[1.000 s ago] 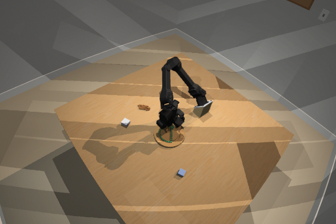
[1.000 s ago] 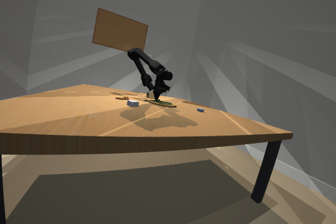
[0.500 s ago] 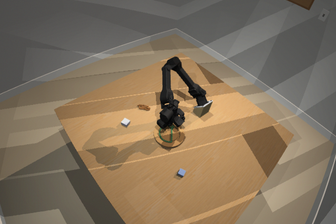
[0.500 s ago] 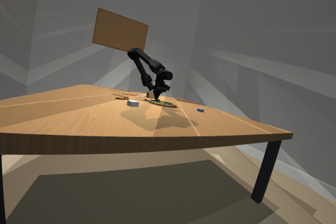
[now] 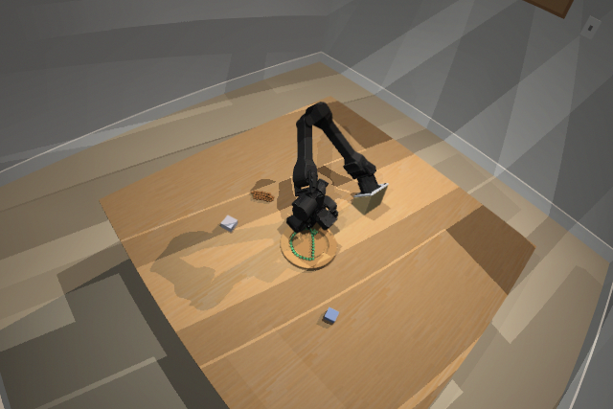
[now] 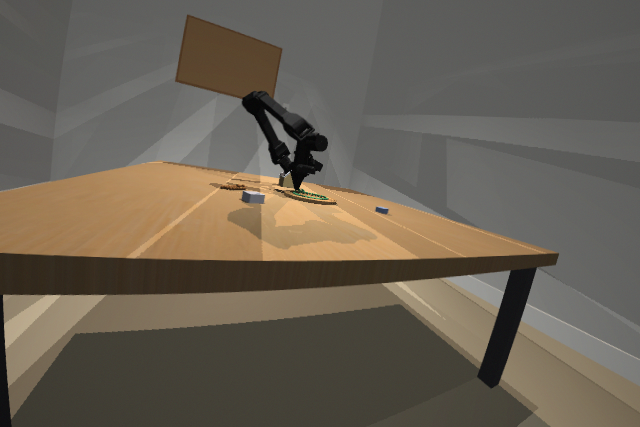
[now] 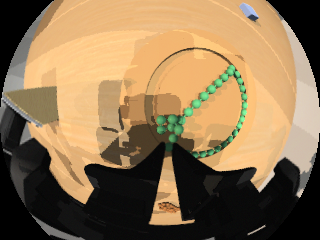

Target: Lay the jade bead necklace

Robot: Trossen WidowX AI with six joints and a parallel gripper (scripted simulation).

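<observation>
Gripper (image 7: 170,150) pinches the green necklace (image 7: 230,87) at its tips; the beads loop toward 1 o'clock over the board (image 7: 155,76).

The wooden worktop (image 5: 396,295) carries a round bead board (image 5: 327,260). Near the board lies a pale block (image 5: 228,222). A blue block (image 5: 330,315) sits farther off. Brown beads (image 5: 261,195) lie behind the pale block.

High overhead view looks down on the whole table (image 5: 405,295); a low, distant side view sights across its edge; the wrist view peers down past the hand (image 7: 171,154), close. All share the bead board (image 5: 330,258).
</observation>
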